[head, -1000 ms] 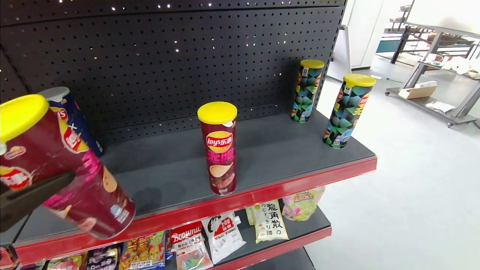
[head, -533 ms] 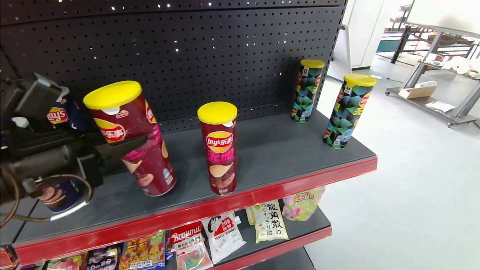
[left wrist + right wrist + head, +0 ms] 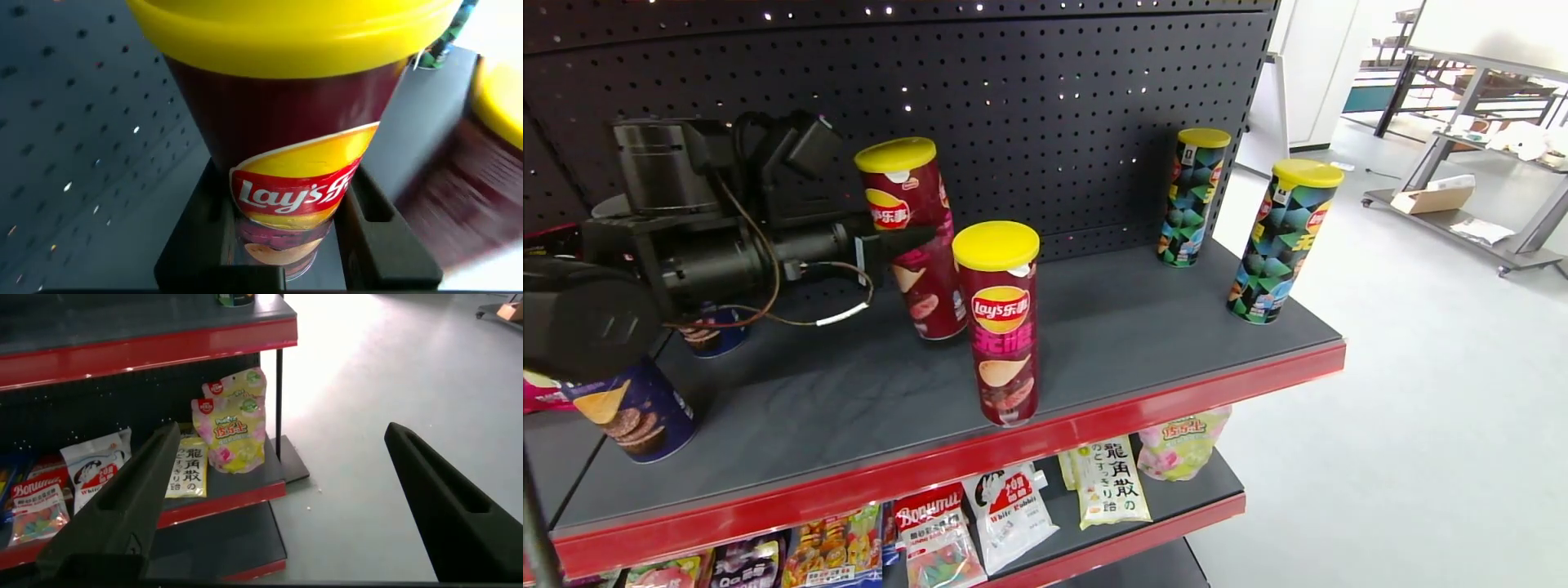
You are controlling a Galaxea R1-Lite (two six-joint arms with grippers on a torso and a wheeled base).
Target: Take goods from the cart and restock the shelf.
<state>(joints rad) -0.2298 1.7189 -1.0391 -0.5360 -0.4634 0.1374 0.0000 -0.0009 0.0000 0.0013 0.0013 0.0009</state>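
Left claw (image 3: 920,243), clamped on yellow-lidded maroon chip can (image 3: 908,186), has swung it deep onto grey shelf (image 3: 1143,327); release likely next. Right claw (image 3: 278,433) apart.

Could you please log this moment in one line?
left hand: holds red can | position: shelf rear, behind second red can | right hand: open

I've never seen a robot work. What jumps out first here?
The left tool grips a maroon chip can with a yellow lid toward the back of the shelf. A matching can stands near the red front edge, and two geometric-patterned cans stand at the right end.
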